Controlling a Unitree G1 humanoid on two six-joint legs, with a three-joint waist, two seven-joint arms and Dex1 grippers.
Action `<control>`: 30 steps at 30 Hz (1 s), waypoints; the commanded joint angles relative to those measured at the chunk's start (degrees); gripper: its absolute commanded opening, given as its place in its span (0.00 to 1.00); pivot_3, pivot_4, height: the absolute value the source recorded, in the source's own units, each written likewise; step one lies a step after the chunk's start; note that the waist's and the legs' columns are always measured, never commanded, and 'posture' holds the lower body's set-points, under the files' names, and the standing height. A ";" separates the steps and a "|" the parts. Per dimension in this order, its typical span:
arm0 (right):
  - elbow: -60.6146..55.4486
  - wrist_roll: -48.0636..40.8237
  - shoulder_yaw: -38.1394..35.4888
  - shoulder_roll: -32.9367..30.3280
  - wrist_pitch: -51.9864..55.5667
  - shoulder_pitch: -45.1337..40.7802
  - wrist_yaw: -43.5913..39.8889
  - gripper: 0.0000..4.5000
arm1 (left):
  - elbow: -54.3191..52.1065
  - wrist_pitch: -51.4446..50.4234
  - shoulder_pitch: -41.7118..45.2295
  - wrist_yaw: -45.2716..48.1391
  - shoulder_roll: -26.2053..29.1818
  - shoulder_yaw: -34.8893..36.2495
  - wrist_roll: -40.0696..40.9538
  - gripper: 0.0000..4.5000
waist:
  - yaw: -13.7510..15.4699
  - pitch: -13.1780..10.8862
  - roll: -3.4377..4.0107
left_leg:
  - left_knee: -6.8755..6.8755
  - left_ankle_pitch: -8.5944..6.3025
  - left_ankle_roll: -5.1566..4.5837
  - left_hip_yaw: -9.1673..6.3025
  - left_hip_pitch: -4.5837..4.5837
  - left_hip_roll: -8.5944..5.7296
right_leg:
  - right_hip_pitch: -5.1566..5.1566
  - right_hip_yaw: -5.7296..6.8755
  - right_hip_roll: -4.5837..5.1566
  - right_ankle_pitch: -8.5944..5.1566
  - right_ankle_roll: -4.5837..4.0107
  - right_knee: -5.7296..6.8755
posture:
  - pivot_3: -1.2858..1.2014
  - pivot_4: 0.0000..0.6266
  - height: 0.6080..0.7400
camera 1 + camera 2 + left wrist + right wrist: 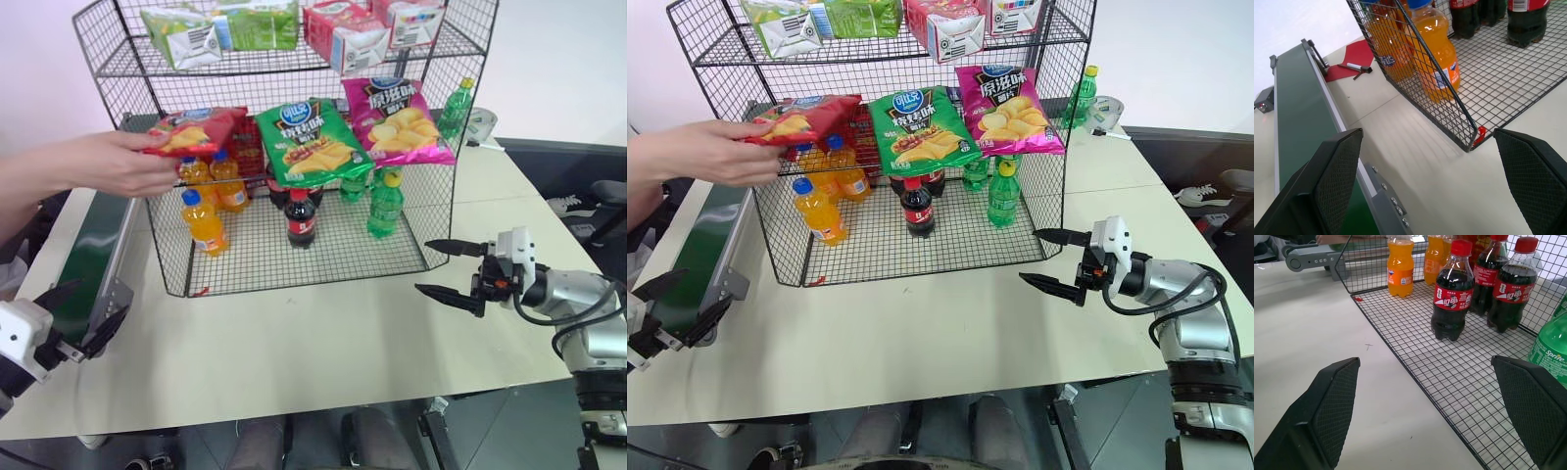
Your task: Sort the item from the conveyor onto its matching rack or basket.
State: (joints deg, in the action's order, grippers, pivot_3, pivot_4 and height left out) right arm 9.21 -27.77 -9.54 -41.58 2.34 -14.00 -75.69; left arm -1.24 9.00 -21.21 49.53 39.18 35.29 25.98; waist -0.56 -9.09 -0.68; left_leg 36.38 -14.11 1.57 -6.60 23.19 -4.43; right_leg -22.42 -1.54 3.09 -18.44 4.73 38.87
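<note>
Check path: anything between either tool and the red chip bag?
Yes. A person's hand holds the red chip bag at the rack front's left end. Both open tools, left tool and right tool, are far off.

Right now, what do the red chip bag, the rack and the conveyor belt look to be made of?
Red chip bag, held in a person's hand: thin plastic or foil film, judging by its glossy, crinkled surface. Rack: black metal wire mesh, probably coated, with thin straight rods in a grid. Conveyor: matte dark-green belt, likely rubber or PVC, in a grey metal frame with visible screws.
</note>
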 commanded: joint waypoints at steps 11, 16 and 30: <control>-1.26 -0.33 -0.27 0.00 -0.33 -1.04 0.52 1.00 | -1.80 -2.06 -0.11 -4.29 0.03 1.43 -1.98 0.99 | 0.00 0.00 0.00 | 0.00 0.00 0.00 0.00 0.00 0.00 | 0.00 0.00 0.00 0.00 0.00 0.00 | 0.52 0.24 1.00; -0.98 -0.09 0.08 0.12 -0.45 -1.49 0.61 1.00 | -1.29 -1.02 -0.64 -5.34 -0.37 1.69 -3.22 0.99 | -0.03 0.00 0.00 | -0.01 0.00 0.00 0.00 0.00 0.00 | 0.00 0.00 0.00 0.00 0.00 0.00 | 0.52 0.24 1.00; -0.20 0.17 0.51 0.64 -1.14 -1.66 0.32 1.00 | -0.78 -0.19 -1.04 -6.85 -0.39 1.92 -4.93 0.99 | 0.02 0.00 0.00 | -0.01 0.00 0.00 0.00 0.00 0.00 | 0.00 0.00 0.00 0.00 0.00 -0.01 | 0.52 0.24 1.00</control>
State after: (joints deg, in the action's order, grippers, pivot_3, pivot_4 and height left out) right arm 9.30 -27.24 -8.32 -41.09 2.19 -14.59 -75.24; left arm -1.29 7.47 -22.20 43.24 38.41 35.28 21.58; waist -0.55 -9.09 -0.68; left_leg 36.36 -14.11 1.57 -6.60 23.19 -4.43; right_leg -22.43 -1.54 3.09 -18.44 4.74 38.86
